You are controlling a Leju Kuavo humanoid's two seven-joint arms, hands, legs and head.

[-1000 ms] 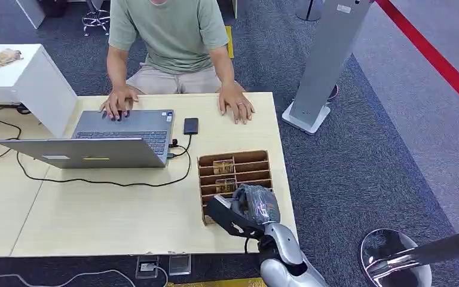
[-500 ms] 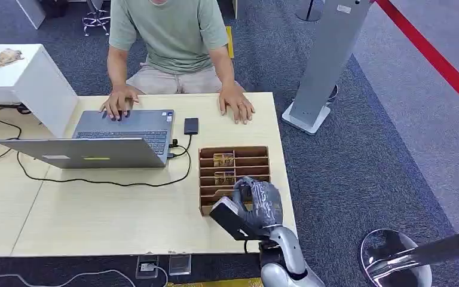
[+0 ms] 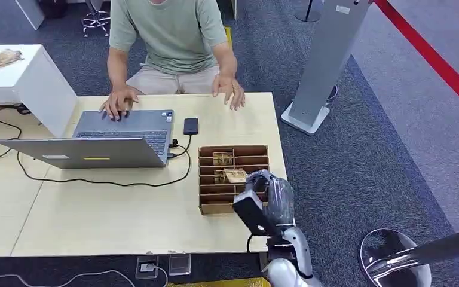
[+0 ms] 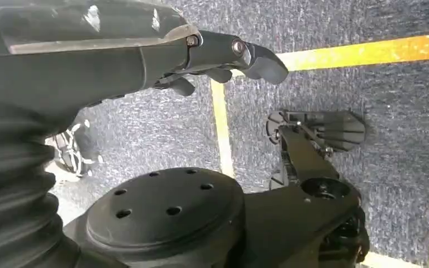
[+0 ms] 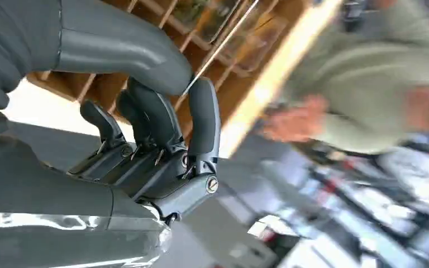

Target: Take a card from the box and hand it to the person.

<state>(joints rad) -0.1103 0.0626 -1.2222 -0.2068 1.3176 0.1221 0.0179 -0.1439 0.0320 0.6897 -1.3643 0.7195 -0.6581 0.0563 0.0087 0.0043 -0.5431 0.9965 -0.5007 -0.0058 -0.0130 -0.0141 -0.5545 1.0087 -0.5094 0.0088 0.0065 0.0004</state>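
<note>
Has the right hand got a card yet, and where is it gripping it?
Yes: the right hand pinches a card by one edge between thumb and a finger, above the box.

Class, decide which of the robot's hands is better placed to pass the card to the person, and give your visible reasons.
The right hand. It already pinches a card just above the box, on the table side facing the person's raised hand. The left hand hangs over carpet, holding nothing.
</note>
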